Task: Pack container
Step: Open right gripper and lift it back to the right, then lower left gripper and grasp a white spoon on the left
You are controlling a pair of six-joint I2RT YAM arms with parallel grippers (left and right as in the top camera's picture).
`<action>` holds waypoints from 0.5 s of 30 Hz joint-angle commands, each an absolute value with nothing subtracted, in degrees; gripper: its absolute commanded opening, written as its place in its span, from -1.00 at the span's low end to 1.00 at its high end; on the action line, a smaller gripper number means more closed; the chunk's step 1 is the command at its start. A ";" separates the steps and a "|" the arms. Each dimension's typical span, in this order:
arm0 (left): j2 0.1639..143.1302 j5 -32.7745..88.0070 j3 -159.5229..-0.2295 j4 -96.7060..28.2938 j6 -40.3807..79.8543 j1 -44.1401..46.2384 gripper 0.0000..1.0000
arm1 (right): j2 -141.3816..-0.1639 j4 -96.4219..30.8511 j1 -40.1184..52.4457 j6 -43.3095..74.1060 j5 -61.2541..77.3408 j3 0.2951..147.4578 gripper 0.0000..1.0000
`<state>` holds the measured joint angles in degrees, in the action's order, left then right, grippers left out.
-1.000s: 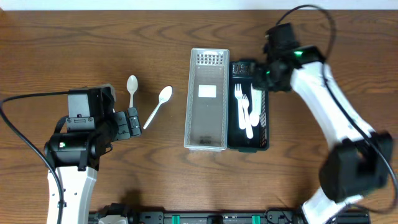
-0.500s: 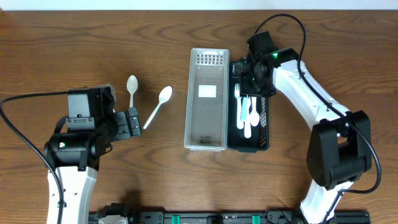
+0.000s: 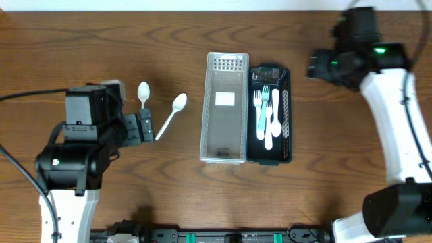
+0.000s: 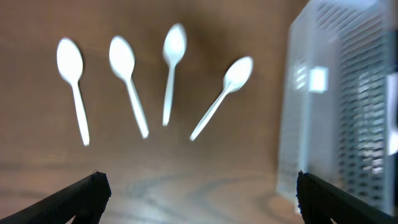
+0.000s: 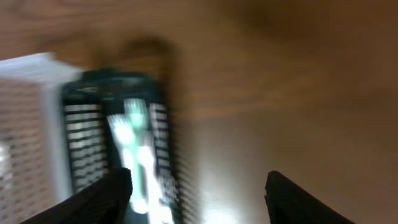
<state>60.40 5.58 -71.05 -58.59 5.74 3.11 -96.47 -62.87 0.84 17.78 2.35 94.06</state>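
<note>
A clear plastic container stands mid-table, with a black slotted container against its right side. In the black one lie white forks and a teal fork. Two white spoons show left of the clear container in the overhead view. The left wrist view shows several spoons fanned on the wood and the clear container at right. My left gripper hangs open and empty beside the spoons. My right gripper is open and empty, up and right of the black container.
The wooden table runs to the frame's edges at left and right. My left arm covers some of the spoons from overhead. The right wrist view is motion-blurred. A black rail lies along the near edge.
My right gripper opened over the black container, left the teal fork among the white ones, and swung up and to the right. The left arm shifted slightly.
</note>
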 commanded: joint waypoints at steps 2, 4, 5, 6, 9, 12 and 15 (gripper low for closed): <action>64.73 4.91 -76.38 -59.44 4.78 4.93 0.96 | -98.59 -65.71 -4.21 18.15 0.78 90.91 0.43; 67.42 4.93 -77.89 -59.46 4.12 5.65 0.96 | -98.59 -65.34 -5.96 18.17 -0.64 88.66 0.43; 68.71 4.91 -78.37 -59.33 3.18 6.00 0.96 | -98.59 -65.30 -6.74 18.17 -1.54 87.83 0.43; 70.17 4.93 -78.72 -59.07 2.09 6.35 0.96 | -98.59 -65.14 -7.31 18.15 -2.31 87.13 0.44; 73.67 4.93 -78.78 -56.80 0.86 6.52 0.96 | -98.59 -65.39 -8.32 17.17 -4.75 86.30 0.49; 77.43 4.95 -78.78 -53.58 0.84 6.52 0.96 | -98.56 -65.36 -8.62 15.16 -4.71 86.30 0.50; 81.93 5.32 -78.78 -50.52 0.60 6.59 0.96 | -98.56 -65.08 -8.62 15.14 -4.51 86.30 0.53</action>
<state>79.07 5.61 -77.71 -51.55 2.09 6.46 -98.52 -65.23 -8.40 16.47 -3.31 86.28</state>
